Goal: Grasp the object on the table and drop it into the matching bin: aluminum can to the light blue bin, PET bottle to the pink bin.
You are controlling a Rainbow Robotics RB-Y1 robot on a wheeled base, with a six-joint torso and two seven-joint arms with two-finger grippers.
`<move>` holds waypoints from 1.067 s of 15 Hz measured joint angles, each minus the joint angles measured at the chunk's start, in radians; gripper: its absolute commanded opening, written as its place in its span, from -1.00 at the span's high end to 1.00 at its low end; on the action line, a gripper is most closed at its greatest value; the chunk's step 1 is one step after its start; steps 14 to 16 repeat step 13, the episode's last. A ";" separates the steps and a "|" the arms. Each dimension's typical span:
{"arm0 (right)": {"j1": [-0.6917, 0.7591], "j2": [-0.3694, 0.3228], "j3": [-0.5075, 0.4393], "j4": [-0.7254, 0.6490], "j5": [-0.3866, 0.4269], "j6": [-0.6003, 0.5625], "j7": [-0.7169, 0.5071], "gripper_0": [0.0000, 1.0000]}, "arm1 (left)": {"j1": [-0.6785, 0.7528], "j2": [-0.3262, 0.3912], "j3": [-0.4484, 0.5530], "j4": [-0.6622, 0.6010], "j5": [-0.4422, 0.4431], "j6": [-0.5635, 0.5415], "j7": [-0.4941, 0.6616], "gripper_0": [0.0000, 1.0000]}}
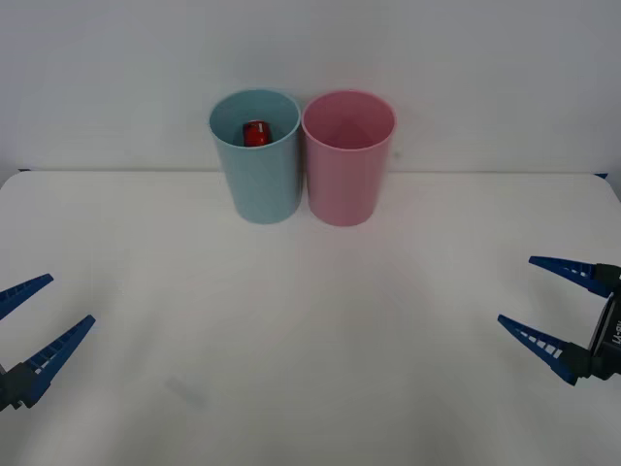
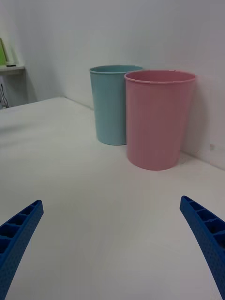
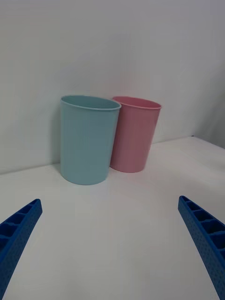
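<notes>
- Already your aluminum can (image 1: 255,133) lies inside the light blue bin (image 1: 257,180), at the table's (image 1: 310,369) far edge.
- Light, thin-walled, slick: you'd grip mid-body.
- Left gripper (image 1: 31,325) and right gripper (image 1: 548,306) gape wide, empty, near the side edges.

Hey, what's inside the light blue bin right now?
A small red can lies inside the light blue bin, seen from above. The bin's wall hides the can's lower part and the bin's bottom.

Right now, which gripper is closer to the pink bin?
Right. The right gripper sits open toward the near right of the pink bin; the left gripper is farther off, beyond the light blue bin.
</notes>
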 measured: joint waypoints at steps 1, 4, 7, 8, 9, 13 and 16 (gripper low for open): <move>0.002 0.000 -0.011 0.013 -0.006 -0.022 -0.004 -1.00 | 0.000 0.000 0.000 0.000 0.000 0.000 0.000 -1.00; 0.032 0.000 -0.031 0.016 -0.020 -0.038 -0.003 -1.00 | 0.000 0.000 0.000 0.000 0.000 0.000 0.000 -1.00; 0.053 0.000 -0.049 0.015 -0.021 -0.039 0.005 -1.00 | 0.000 0.000 0.000 0.000 0.000 0.000 0.000 -1.00; 0.055 0.000 -0.053 0.015 -0.021 -0.039 0.003 -1.00 | 0.000 0.000 0.000 0.000 0.000 0.000 0.000 -1.00; 0.056 0.000 -0.054 0.016 -0.021 -0.039 -0.001 -1.00 | 0.000 0.000 0.000 0.000 0.000 0.000 0.000 -1.00; 0.056 0.000 -0.055 0.016 -0.020 -0.039 -0.005 -1.00 | 0.000 0.000 0.000 0.000 0.000 0.000 0.000 -1.00; 0.056 0.000 -0.055 0.016 -0.020 -0.039 -0.005 -1.00 | 0.000 0.000 0.000 0.000 0.000 0.000 0.000 -1.00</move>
